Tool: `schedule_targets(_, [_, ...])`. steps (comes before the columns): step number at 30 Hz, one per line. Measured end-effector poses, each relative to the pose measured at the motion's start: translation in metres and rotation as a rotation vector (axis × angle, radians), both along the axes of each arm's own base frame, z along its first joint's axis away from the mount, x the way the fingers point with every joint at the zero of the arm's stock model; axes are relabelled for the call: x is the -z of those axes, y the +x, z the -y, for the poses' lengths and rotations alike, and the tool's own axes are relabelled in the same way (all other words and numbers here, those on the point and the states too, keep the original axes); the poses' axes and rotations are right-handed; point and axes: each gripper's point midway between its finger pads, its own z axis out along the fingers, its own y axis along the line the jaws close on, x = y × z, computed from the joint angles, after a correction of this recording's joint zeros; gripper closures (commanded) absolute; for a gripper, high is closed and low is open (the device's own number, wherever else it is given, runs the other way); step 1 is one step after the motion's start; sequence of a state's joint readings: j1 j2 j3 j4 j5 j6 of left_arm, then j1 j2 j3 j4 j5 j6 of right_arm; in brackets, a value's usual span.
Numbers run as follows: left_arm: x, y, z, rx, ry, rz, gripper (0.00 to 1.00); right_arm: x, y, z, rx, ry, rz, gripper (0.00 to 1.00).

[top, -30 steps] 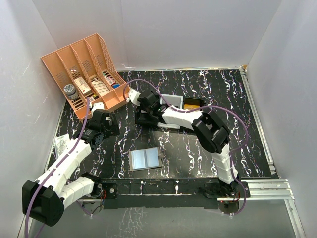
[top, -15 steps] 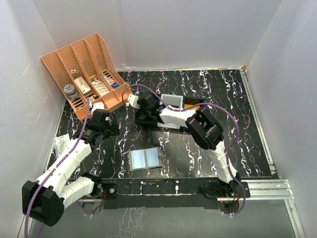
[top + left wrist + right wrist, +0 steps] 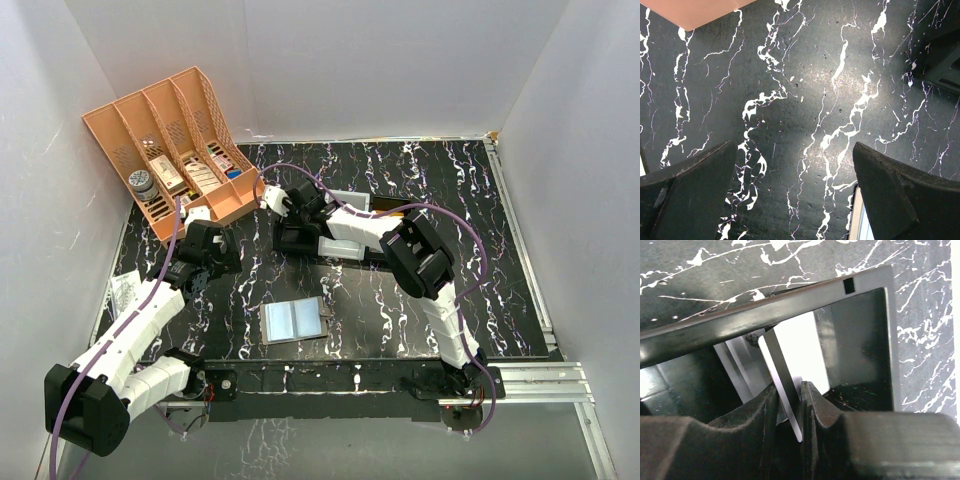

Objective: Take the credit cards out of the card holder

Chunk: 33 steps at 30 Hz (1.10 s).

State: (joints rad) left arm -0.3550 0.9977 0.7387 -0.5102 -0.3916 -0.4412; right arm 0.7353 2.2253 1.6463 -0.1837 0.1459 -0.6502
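Observation:
The card holder (image 3: 293, 319) lies open and flat on the mat near the front, grey-blue inside up; its pale edge (image 3: 860, 222) shows beside my left gripper's right finger. My left gripper (image 3: 792, 165) hangs open over bare mat, left of the holder. My right gripper (image 3: 789, 400) reaches into the black tray (image 3: 790, 302). A thin grey credit card (image 3: 782, 375) stands tilted between its jaws, which are slightly parted, wider than the card is thick. A pale card (image 3: 800, 345) lies in the compartment below. An orange card (image 3: 391, 209) shows at the tray's right end.
The big orange lattice organiser (image 3: 175, 145) stands at the back left, close to both wrists. The black tray (image 3: 345, 248) sits mid-table under the right arm. A scrap of paper (image 3: 122, 290) lies at the mat's left edge. White walls close in the sides.
The right gripper's jaws have parted slightly around the grey card, and the right wrist has moved a little lower over the tray. The left arm has not moved.

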Motion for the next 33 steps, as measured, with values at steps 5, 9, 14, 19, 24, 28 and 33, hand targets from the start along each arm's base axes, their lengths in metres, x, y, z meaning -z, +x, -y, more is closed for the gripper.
schedule_targets(5, [0.0, 0.0, 0.001, 0.006, -0.004, -0.002, 0.01, 0.006, -0.008, -0.002, -0.003, 0.022, -0.05, 0.72])
schedule_targets(9, [0.0, 0.0, 0.002, 0.009, -0.006, -0.003, 0.01, 0.005, -0.012, -0.006, -0.002, 0.051, -0.076, 0.68])
schedule_targets(14, [0.001, 0.0, 0.002, 0.012, -0.009, -0.004, 0.01, -0.003, -0.018, -0.011, 0.014, 0.113, -0.109, 0.67])
schedule_targets(19, [0.001, -0.001, 0.003, 0.015, -0.013, -0.006, 0.01, -0.017, -0.02, -0.02, 0.063, 0.219, -0.136, 0.7])
schedule_targets(24, [0.001, -0.001, 0.004, 0.019, -0.017, -0.007, 0.01, -0.021, -0.029, -0.031, 0.145, 0.358, -0.236, 0.82])
schedule_targets(28, [0.001, -0.001, 0.005, 0.021, -0.02, -0.008, 0.01, -0.018, -0.04, -0.038, 0.228, 0.458, -0.339, 0.86])
schedule_targets(33, [0.001, -0.001, 0.006, 0.023, -0.023, -0.009, 0.01, -0.011, -0.047, -0.037, 0.336, 0.507, -0.419, 0.88])
